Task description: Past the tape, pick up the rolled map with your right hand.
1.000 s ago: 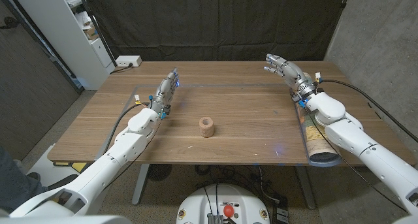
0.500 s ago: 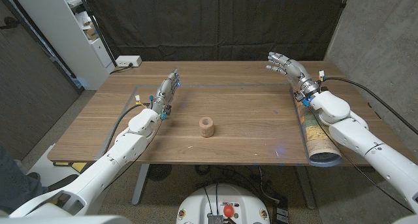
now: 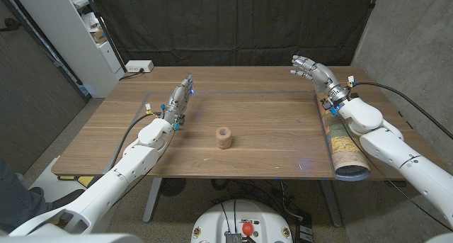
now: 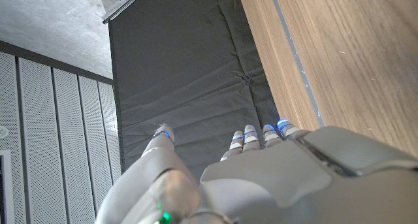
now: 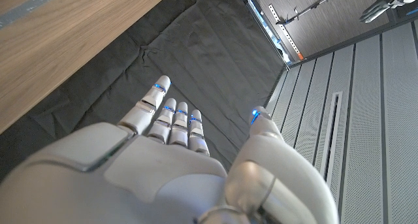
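Note:
The rolled map (image 3: 345,145) is a long printed tube lying along the table's right edge, outside the tape line (image 3: 322,130); my right forearm hides its far end. My right hand (image 3: 311,69) hovers above the far right part of the table, beyond the map's far end, fingers spread and holding nothing. The right wrist view shows that hand (image 5: 176,165) with straight fingers against the dark curtain. My left hand (image 3: 182,94) hovers edge-down above the table near the far left, fingers straight and empty. It also appears as my left hand (image 4: 261,172) in the left wrist view.
A small wooden ring (image 3: 224,137) stands at the table's middle. Tape (image 3: 241,94) outlines a rectangle on the wooden table (image 3: 269,151). A white power strip (image 3: 139,66) sits at the far left corner, beside a white shelf (image 3: 78,30). A dark curtain hangs behind.
My right hand has drifted a little to the right and slightly farther along the table's right side. The left arm, the ring and the map have stayed put.

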Robot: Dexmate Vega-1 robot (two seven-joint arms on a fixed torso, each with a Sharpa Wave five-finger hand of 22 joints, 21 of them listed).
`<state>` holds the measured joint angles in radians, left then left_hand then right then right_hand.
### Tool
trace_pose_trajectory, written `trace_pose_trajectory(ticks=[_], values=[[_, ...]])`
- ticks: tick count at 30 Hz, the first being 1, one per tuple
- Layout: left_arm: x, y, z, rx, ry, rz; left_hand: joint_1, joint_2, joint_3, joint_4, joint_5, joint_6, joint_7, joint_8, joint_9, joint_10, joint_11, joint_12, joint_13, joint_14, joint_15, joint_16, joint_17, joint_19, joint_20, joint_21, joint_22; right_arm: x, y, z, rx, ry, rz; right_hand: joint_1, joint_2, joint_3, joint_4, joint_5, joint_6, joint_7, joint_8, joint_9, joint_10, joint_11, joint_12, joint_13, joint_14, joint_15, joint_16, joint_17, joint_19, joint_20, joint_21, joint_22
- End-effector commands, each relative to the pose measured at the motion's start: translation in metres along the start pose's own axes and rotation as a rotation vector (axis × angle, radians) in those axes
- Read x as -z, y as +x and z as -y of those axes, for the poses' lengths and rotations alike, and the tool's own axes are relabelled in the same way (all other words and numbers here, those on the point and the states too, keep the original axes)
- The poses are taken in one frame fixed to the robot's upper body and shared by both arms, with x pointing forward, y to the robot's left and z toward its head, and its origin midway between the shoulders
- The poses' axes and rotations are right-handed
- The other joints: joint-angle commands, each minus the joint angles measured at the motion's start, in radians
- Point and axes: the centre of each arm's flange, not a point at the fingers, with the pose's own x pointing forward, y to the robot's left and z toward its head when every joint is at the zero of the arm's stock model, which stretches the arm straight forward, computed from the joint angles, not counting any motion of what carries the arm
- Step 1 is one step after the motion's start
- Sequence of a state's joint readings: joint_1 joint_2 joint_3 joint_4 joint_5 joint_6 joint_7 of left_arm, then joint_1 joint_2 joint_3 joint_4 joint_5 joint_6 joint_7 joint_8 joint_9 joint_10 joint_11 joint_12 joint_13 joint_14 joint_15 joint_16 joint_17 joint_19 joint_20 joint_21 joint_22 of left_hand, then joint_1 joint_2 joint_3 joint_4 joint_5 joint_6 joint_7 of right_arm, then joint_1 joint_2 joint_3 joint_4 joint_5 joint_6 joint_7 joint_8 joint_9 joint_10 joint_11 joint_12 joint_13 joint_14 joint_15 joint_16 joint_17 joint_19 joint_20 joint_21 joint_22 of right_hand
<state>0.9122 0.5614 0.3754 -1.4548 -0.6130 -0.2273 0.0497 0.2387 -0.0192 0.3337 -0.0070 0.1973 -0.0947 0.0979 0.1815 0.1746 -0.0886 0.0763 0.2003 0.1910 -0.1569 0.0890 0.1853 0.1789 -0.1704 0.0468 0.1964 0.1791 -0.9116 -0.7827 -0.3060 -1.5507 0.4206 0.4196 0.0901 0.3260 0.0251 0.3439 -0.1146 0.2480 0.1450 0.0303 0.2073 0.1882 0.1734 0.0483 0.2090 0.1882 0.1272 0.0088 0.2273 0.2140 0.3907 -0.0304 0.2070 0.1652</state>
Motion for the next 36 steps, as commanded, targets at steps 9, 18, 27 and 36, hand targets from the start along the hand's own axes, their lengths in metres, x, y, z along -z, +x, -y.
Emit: trace_pose_trajectory(ticks=[9, 18, 27, 36], values=[[-0.001, 0.006, 0.002, 0.012, 0.001, 0.004, 0.002, 0.012, 0.001, -0.006, -0.005, -0.001, -0.001, 0.007, 0.004, -0.001, -0.006, 0.009, 0.001, -0.004, -0.004, 0.003, 0.004, -0.01, 0.002, -0.001, 0.002, -0.011, -0.011, 0.008, 0.032, -0.126, -0.02, 0.011, -0.009, 0.004, -0.013, 0.008, 0.009, 0.0, 0.004, 0.006, 0.01, 0.007, 0.006, 0.005, 0.009, 0.001, 0.003, -0.002, 0.003, 0.003, -0.004, 0.003], [0.001, 0.011, 0.003, 0.021, -0.004, 0.0, 0.002, 0.013, 0.0, -0.007, -0.005, -0.002, -0.002, 0.006, 0.004, -0.002, -0.006, 0.009, 0.001, -0.004, -0.004, 0.004, 0.004, -0.011, 0.005, -0.001, 0.002, -0.012, -0.019, 0.011, 0.067, -0.151, -0.039, 0.013, -0.02, 0.001, -0.019, 0.009, 0.01, 0.001, 0.003, 0.006, 0.009, 0.009, 0.004, 0.005, 0.007, 0.003, 0.0, -0.003, 0.0, 0.006, -0.007, 0.003], [0.0, 0.016, 0.004, 0.029, -0.001, -0.001, 0.001, 0.013, 0.0, -0.008, -0.006, -0.001, -0.003, 0.007, 0.004, -0.002, -0.006, 0.009, 0.001, -0.004, -0.004, 0.003, 0.004, -0.014, 0.01, -0.002, 0.002, -0.013, -0.025, 0.015, 0.094, -0.173, -0.057, 0.016, -0.027, 0.0, -0.022, 0.01, 0.011, 0.001, 0.003, 0.006, 0.01, 0.007, 0.003, 0.005, 0.006, 0.004, -0.002, -0.004, -0.002, 0.01, -0.009, 0.004], [0.001, 0.02, 0.004, 0.036, -0.003, -0.004, 0.001, 0.014, -0.001, -0.009, -0.006, -0.001, -0.003, 0.006, 0.004, -0.002, -0.006, 0.009, 0.001, -0.005, -0.003, 0.003, 0.004, -0.016, 0.017, -0.002, 0.002, -0.013, -0.033, 0.018, 0.125, -0.194, -0.08, 0.019, -0.031, -0.001, -0.025, 0.011, 0.012, 0.001, 0.003, 0.006, 0.009, 0.006, 0.002, 0.006, 0.008, 0.0, -0.003, -0.005, -0.004, 0.015, -0.011, 0.004]])
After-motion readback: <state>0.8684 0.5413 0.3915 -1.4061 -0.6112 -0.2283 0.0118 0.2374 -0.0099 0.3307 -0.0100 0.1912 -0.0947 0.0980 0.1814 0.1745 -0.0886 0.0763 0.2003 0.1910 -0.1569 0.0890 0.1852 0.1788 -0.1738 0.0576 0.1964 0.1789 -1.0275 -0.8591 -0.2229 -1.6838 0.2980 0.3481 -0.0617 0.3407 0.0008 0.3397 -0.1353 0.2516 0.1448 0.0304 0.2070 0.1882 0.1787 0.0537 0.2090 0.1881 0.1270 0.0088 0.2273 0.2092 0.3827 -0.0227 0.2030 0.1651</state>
